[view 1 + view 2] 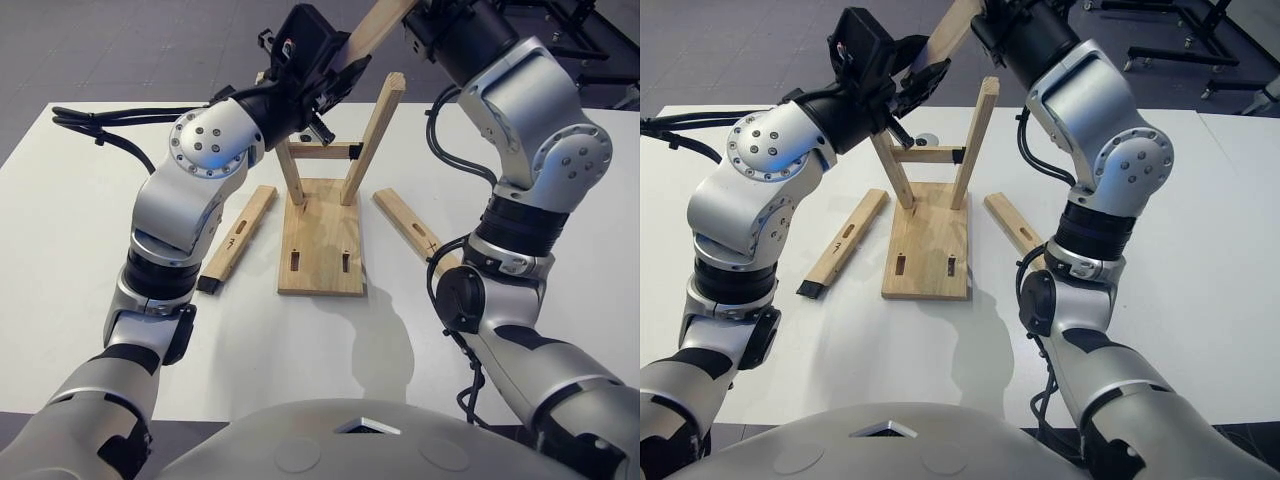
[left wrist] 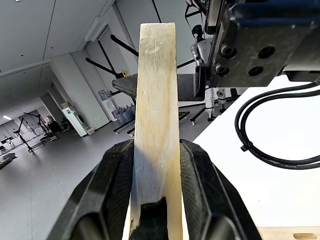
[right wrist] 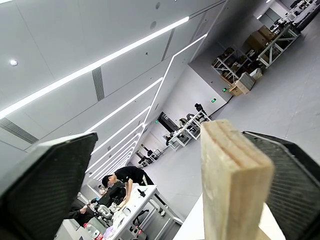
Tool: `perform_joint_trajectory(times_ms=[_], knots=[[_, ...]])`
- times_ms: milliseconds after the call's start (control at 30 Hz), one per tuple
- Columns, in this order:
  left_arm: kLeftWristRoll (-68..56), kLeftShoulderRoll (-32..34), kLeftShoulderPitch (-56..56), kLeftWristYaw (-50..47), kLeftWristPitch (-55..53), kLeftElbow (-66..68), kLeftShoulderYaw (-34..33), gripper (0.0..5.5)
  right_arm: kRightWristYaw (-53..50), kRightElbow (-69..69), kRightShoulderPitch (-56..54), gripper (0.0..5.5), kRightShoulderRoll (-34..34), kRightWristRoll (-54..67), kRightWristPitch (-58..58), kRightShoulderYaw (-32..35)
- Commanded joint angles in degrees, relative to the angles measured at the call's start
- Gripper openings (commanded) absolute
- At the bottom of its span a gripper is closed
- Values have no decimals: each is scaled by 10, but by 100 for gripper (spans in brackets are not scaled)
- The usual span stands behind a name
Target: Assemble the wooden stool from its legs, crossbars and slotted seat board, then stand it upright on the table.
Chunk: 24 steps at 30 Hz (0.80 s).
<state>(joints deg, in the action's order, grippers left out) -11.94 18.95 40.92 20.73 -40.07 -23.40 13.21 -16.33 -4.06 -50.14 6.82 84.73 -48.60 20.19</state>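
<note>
Crossbar-fitting step. Left pincer (image 2: 156,160) clamps crossbar (image 2: 157,75) aloft near far edge of counter (image 1: 80,200); right pincer (image 3: 170,172) wide open astride its upper end. Next: close right pincer on crossbar.

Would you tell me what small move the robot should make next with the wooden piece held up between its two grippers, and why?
Probably close the right gripper on the wooden piece. The left gripper is clamped on it, while the right one's fingers stand open around its end, with a gap on one side. A second grip should steady it.
</note>
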Motion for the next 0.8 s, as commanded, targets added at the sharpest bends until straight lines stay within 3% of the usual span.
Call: perform_joint_trajectory(times_ms=[33, 800], knots=[[8, 4, -3, 9, -3, -2, -2, 127, -9, -1, 19, 462, 6, 11, -1, -6], [19, 0, -9, 18, 0, -3, -2, 127, 2, 5, 32, 63, 24, 18, 11, -12]])
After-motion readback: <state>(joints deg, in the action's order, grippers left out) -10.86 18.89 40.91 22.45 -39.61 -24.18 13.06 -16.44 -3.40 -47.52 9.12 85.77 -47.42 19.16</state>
